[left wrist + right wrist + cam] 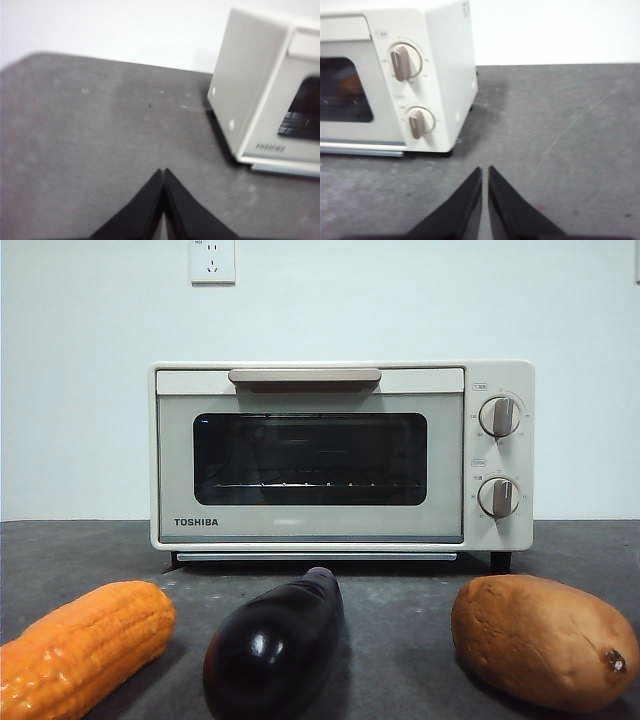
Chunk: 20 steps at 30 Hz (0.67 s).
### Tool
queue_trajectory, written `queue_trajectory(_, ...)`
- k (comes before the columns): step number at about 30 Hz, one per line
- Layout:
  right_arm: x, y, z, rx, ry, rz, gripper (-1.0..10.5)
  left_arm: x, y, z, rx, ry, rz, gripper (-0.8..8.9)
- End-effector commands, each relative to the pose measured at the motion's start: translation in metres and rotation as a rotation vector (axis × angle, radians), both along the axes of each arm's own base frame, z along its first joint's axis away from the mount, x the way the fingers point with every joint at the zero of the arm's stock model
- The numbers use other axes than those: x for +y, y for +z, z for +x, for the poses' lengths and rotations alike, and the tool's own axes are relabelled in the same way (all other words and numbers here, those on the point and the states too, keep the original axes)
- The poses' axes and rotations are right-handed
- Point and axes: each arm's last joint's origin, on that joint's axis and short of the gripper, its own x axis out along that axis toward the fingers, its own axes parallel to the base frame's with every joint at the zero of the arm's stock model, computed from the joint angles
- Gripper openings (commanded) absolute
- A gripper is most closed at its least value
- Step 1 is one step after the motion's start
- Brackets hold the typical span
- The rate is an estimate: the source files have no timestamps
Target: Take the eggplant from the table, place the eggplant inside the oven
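Note:
The glossy dark purple eggplant (278,645) lies on the grey table (400,640) at the front centre, its stem end pointing toward the oven. The cream Toshiba oven (340,455) stands behind it with its glass door closed and the wire rack visible inside. Neither arm shows in the front view. My left gripper (163,172) hovers shut over bare table off the oven's (260,90) left side. My right gripper (485,170) hovers shut over bare table beside the oven's (420,75) knob side. Both wrist views miss the eggplant.
An orange corn cob (80,650) lies to the left of the eggplant. A brown sweet potato (540,640) lies to its right. A wall socket (212,260) sits on the white wall above the oven.

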Motion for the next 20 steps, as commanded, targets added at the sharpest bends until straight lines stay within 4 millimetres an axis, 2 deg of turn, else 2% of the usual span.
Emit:
queue_trajectory(1, 0.000, 0.004, -0.001, 0.006, -0.004, 0.137, 0.1, 0.000, -0.006, 0.001, 0.020, 0.021, -0.250, 0.06)
queue_trajectory(5, 0.000, 0.006, -0.001, 0.019, -0.006, 0.227, 0.1, 0.000, -0.005, 0.001, 0.022, 0.028, -0.334, 0.06)
queue_trajectory(10, 0.001, 0.010, -0.002, 0.035, 0.032, 0.286, 0.1, -0.001, 0.003, 0.000, 0.011, 0.004, -0.337, 0.06)
queue_trajectory(13, 0.001, 0.020, -0.005, 0.031, 0.033, 0.291, 0.0, -0.001, 0.013, -0.002, 0.000, -0.022, -0.340, 0.06)
queue_trajectory(20, 0.001, 0.059, -0.016, 0.051, 0.025, 0.290, 0.0, -0.002, 0.044, -0.007, 0.092, -0.039, -0.338, 0.06)
